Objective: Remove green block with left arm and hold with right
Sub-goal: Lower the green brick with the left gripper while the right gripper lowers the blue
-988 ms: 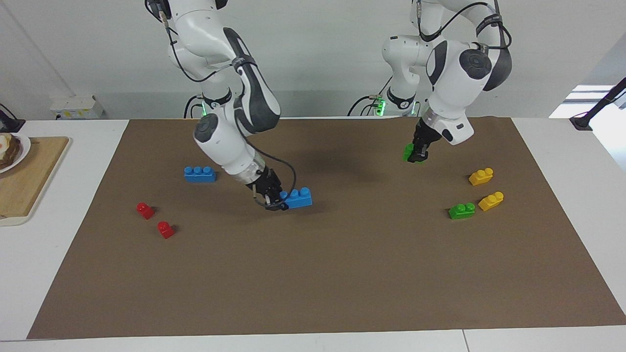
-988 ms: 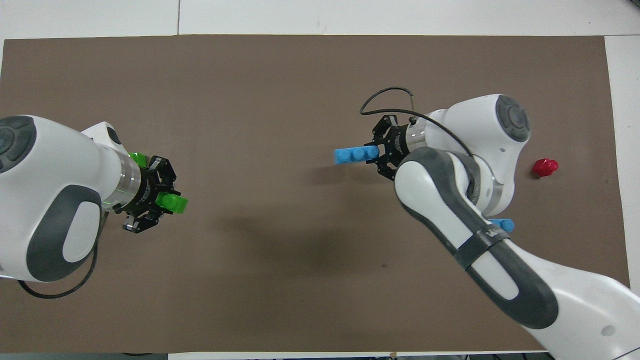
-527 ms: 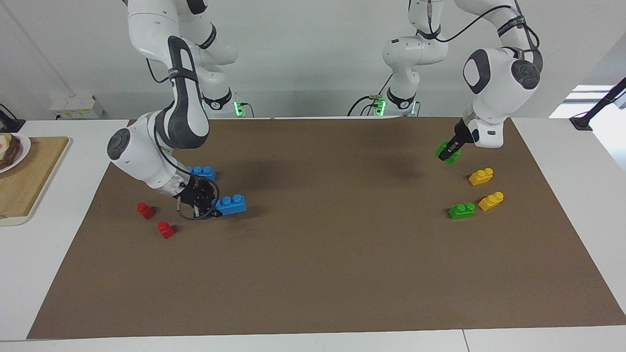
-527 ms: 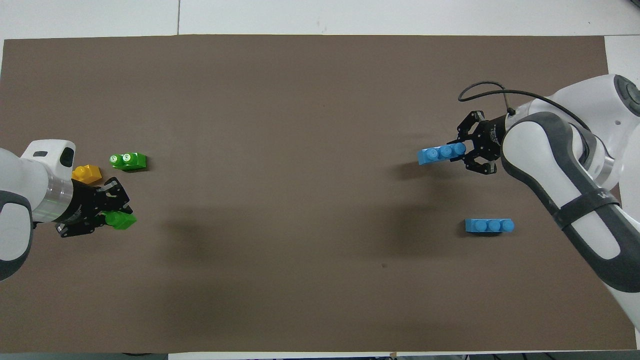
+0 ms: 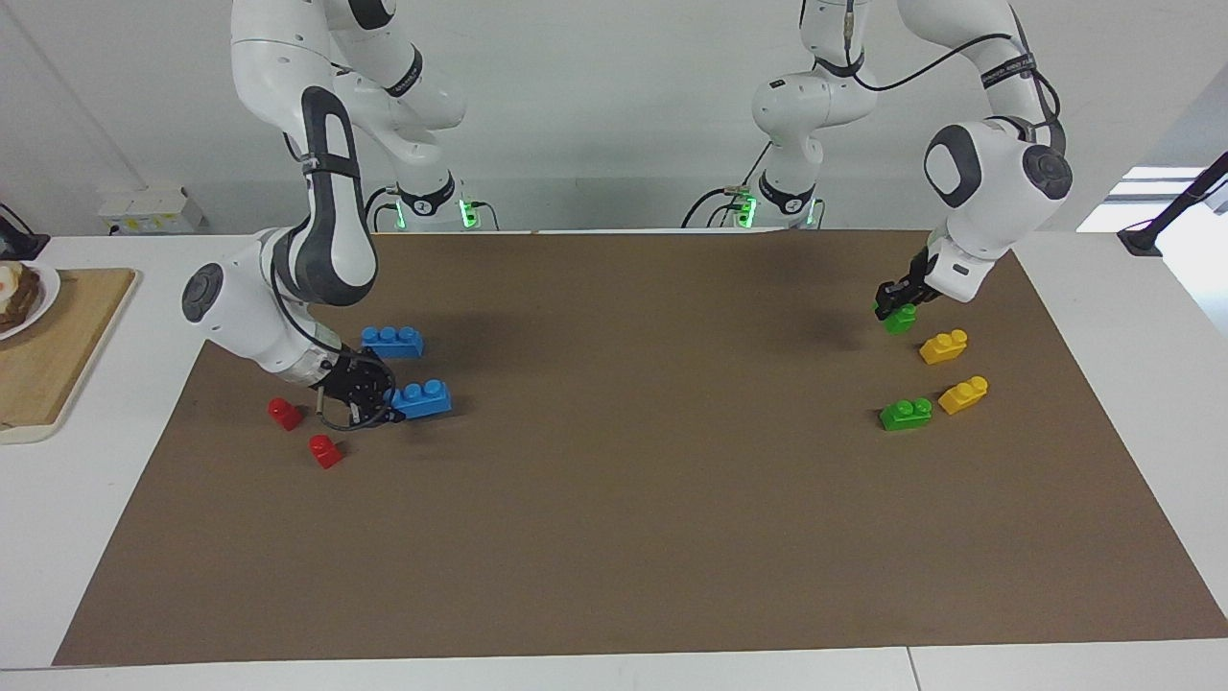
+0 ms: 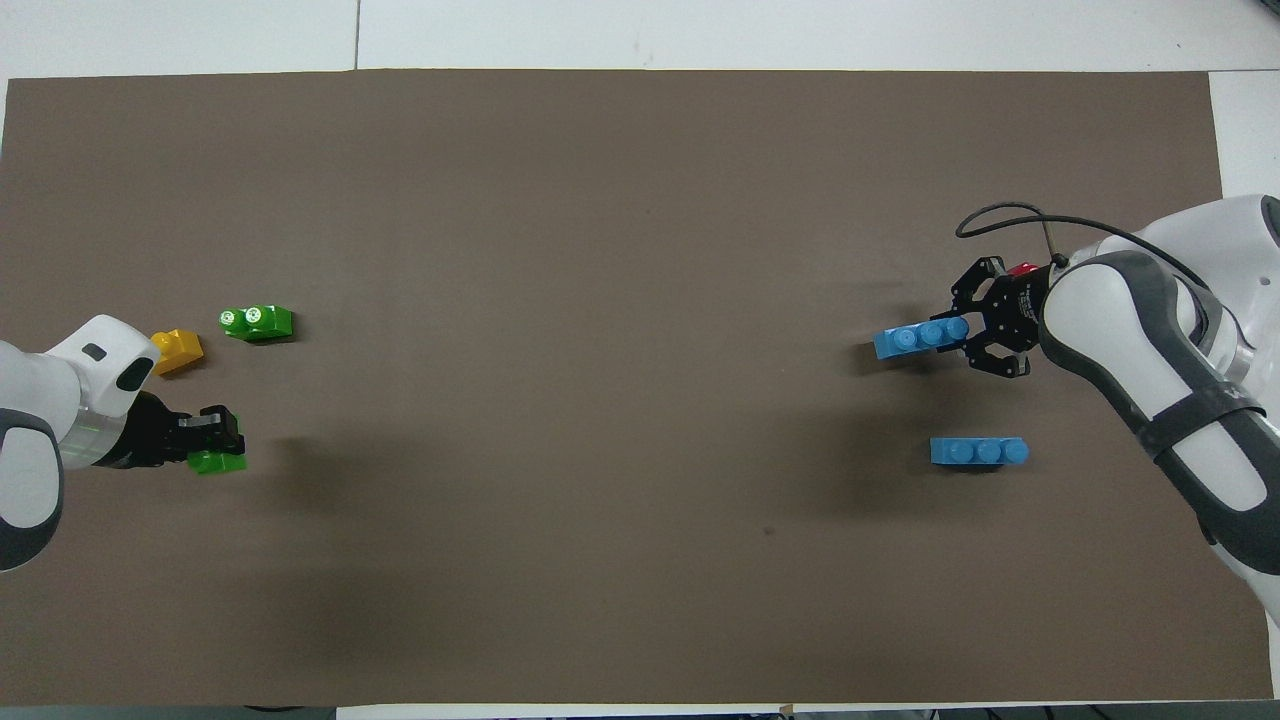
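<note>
My left gripper [image 5: 895,305] is shut on a green block [image 5: 902,321] and holds it low over the mat, beside a yellow brick [image 5: 944,346]. It also shows in the overhead view [image 6: 222,445] with the green block [image 6: 212,463] at its tips. A second green block [image 5: 906,414] lies loose on the mat, farther from the robots [image 6: 257,321]. My right gripper [image 5: 384,398] is shut on one end of a blue three-stud brick [image 5: 422,398], low over the mat; the overhead view shows this gripper [image 6: 965,335] and brick [image 6: 905,341] too.
Another blue brick [image 5: 391,341] lies nearer to the robots than the held one. Two red blocks [image 5: 284,413] [image 5: 325,450] lie beside the right gripper. A second yellow brick [image 5: 963,394] lies by the loose green block. A wooden board [image 5: 58,355] sits off the mat at the right arm's end.
Both arms have swung apart from the middle toward their own ends of the table. The left carried the green block down beside the yellow bricks; the right carried the blue brick toward the red blocks.
</note>
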